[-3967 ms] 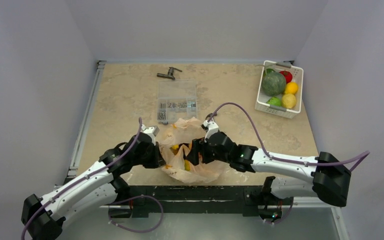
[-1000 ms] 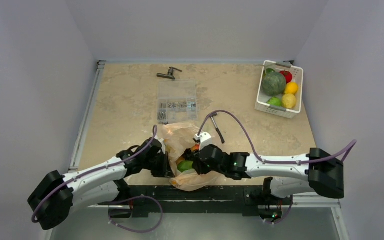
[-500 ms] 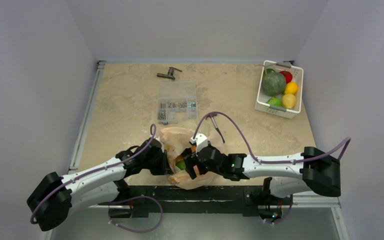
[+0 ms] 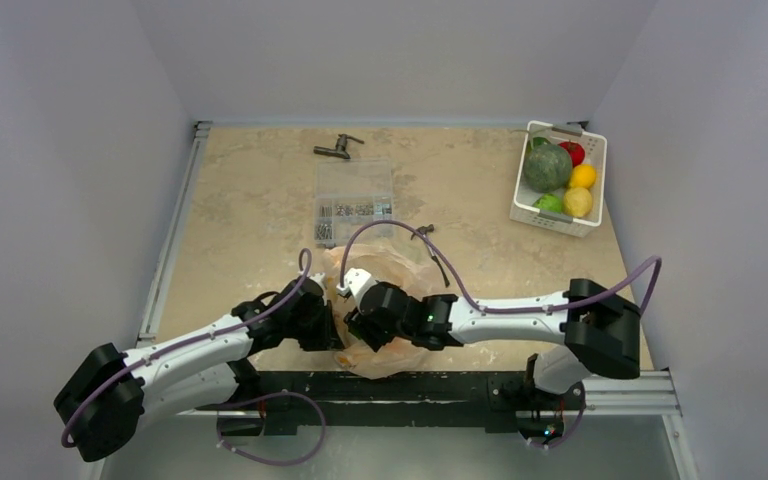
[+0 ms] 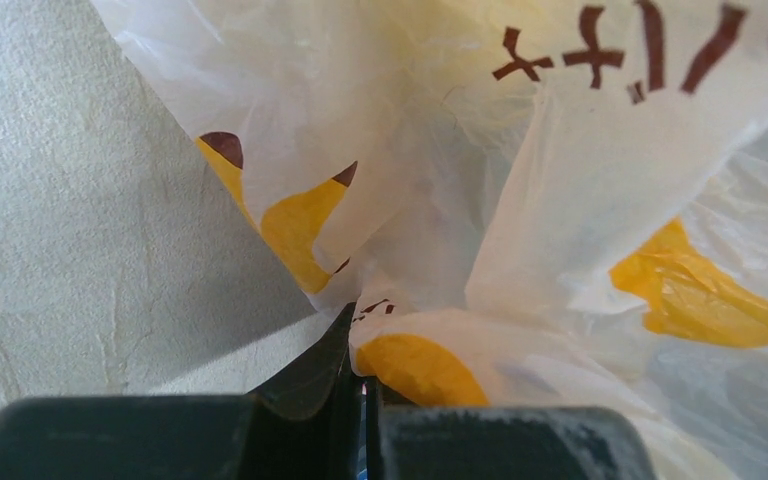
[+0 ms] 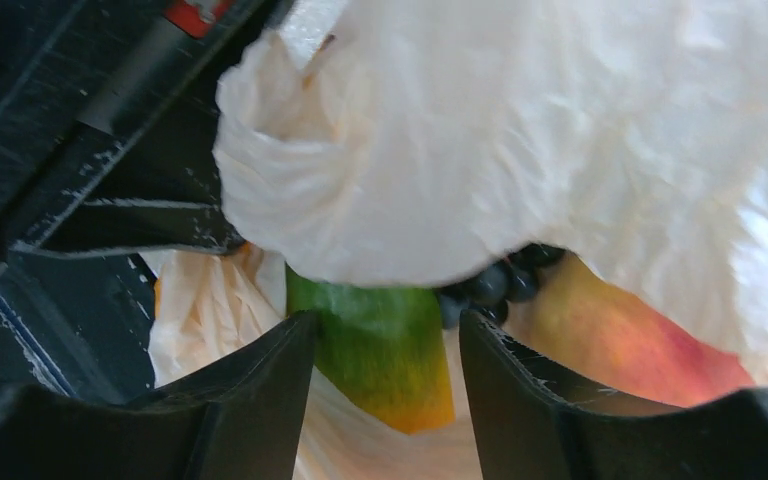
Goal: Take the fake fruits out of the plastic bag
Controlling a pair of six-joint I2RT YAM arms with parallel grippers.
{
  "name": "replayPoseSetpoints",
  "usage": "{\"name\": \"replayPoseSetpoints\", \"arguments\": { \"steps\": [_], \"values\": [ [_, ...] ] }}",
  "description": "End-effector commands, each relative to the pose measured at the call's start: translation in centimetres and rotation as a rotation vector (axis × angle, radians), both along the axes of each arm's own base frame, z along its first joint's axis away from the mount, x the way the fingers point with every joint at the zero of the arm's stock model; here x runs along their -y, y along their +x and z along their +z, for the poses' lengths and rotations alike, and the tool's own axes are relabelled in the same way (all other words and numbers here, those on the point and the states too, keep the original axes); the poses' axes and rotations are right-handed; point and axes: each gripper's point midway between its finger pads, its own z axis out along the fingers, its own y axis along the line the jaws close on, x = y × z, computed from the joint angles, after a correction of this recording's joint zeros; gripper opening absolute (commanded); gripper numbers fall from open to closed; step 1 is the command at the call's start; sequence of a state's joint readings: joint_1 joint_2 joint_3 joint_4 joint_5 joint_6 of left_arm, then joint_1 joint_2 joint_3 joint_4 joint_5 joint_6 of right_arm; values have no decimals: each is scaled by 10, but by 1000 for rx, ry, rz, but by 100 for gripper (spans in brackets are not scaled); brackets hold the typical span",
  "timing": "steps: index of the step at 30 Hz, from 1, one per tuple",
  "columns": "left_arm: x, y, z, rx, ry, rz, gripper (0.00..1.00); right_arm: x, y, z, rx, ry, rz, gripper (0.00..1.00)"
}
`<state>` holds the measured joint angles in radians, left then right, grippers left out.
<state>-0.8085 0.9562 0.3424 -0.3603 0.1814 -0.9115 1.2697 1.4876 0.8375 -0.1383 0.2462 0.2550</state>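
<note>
The peach-orange plastic bag (image 4: 365, 265) lies crumpled at the table's near edge. My left gripper (image 4: 334, 322) is shut on the bag's left edge; the left wrist view shows the jaws (image 5: 362, 372) pinching the printed film (image 5: 560, 190). My right gripper (image 4: 358, 326) reaches into the bag's mouth from the right. In the right wrist view its jaws (image 6: 385, 325) stand open around a green-to-orange fake fruit (image 6: 385, 350). An orange-pink peach (image 6: 625, 340) and dark blue grapes (image 6: 490, 285) lie beside it under the bag film (image 6: 520, 140). From above the fruits are hidden.
A clear parts box (image 4: 355, 203) and a hammer (image 4: 337, 148) lie behind the bag. A white basket (image 4: 592, 140) at the back right holds a dark green vegetable and red, yellow and green pieces. The black rail (image 4: 440, 385) runs right in front of the bag.
My right gripper has moved left, deeper into the bag's mouth, and now covers the green fruit that showed from above. The left gripper has kept its hold.
</note>
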Motion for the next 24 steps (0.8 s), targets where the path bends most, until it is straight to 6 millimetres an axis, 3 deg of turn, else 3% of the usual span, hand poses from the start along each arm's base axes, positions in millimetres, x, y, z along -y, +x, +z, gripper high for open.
{"name": "replayPoseSetpoints", "arguments": {
  "steps": [1, 7, 11, 14, 15, 18, 21, 24],
  "values": [
    [6, 5, 5, 17, -32, 19, 0, -12, -1, -6, 7, -62, 68, 53],
    [4, 3, 5, 13, -32, 27, 0, -11, -16, -25, -32, -117, 143, 68],
    [2, 5, 8, 26, -26, 32, 0, -11, -9, -34, -5, -137, 111, 68],
    [1, 3, 11, 22, -24, 31, 0, -15, 0, -27, 31, -121, 67, 60],
    [1, 4, 14, 34, -30, 37, 0, -25, 7, -9, 53, -50, 30, 52],
    [-2, 9, 18, 60, -13, 46, 0, -32, 17, 19, 98, 71, -46, 38],
    [-3, 14, 25, 77, 6, 48, 0, -38, 28, 44, 144, 186, -121, 17],
    [-3, 19, 28, 84, 33, 41, 0, -35, 41, 64, 201, 269, -198, 2]
  ]
}}
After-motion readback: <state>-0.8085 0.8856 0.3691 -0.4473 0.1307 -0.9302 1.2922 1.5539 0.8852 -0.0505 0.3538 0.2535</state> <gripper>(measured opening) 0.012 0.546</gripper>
